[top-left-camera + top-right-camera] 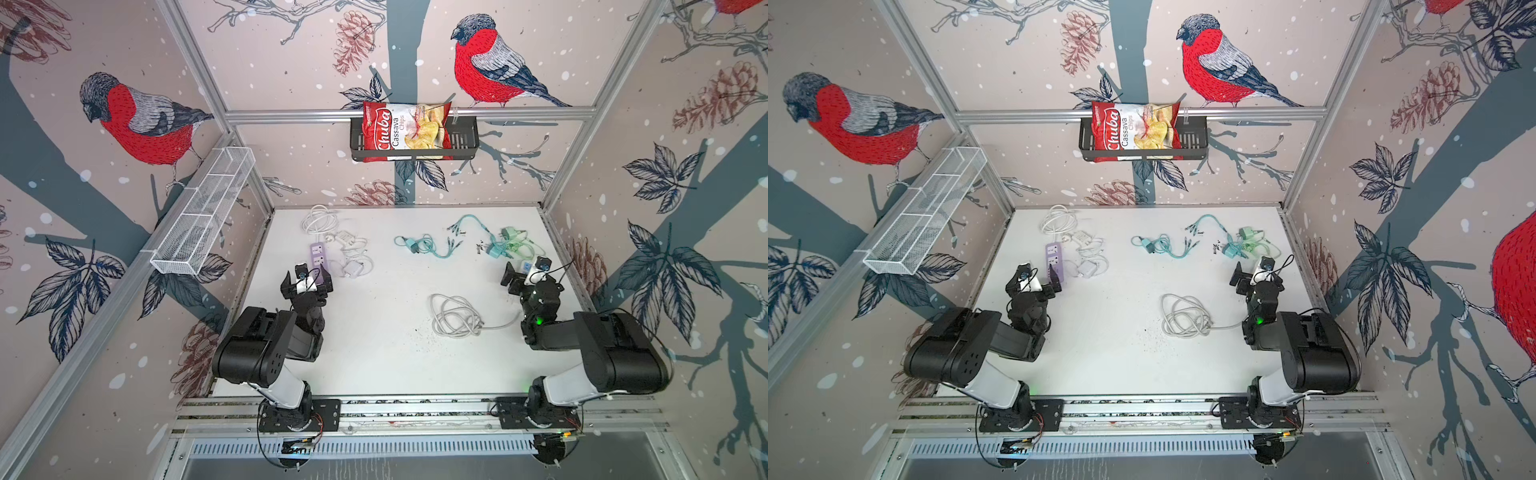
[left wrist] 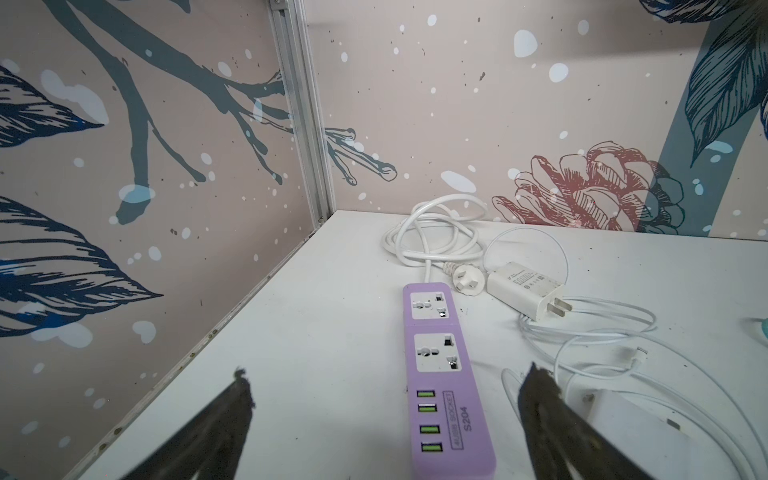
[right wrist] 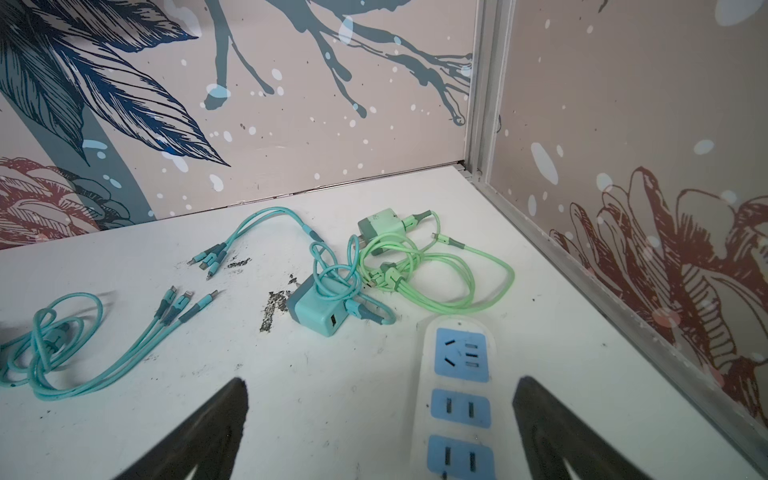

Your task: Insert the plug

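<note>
The left tool (image 2: 388, 372) and the right tool (image 3: 382, 379) are standing wide open, gripping nothing, while the white charger plug (image 2: 525, 291) is lying on the desk (image 2: 332, 332) just beside the purple power strip (image 2: 440, 365).

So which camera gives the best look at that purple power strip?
The left wrist view: the purple power strip fills the foreground, and its two sockets and four green USB ports are plain to see. Both top views show it only small, without detail. The right wrist view misses it.
</note>
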You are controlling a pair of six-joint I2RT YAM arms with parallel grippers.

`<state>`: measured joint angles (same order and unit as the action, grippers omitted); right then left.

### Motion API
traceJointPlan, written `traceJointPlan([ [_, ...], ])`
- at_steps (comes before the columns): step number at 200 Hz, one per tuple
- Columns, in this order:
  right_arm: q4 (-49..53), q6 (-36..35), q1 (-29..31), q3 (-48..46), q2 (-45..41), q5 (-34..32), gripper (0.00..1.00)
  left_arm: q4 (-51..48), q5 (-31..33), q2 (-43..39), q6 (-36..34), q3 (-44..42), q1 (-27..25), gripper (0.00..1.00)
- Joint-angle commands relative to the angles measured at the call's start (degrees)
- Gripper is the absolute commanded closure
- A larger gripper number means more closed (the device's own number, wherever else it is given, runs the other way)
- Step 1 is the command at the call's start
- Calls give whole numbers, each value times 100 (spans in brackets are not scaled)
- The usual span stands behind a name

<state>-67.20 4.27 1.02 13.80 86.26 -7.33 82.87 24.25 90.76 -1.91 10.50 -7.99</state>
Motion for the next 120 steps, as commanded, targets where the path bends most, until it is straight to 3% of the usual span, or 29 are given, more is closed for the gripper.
traceJointPlan([
  [1,-92,-14,4,-18,-31,-12,0,-25,25,-15,-2,5,8,2],
  [93,-105,-7,-16,-32,-39,19,0,-26,23,-15,-2,7,8,2],
  [120,-1163,-23,138,-637,-182,-396,0,611,-175,-5,-82,-333,0,2],
])
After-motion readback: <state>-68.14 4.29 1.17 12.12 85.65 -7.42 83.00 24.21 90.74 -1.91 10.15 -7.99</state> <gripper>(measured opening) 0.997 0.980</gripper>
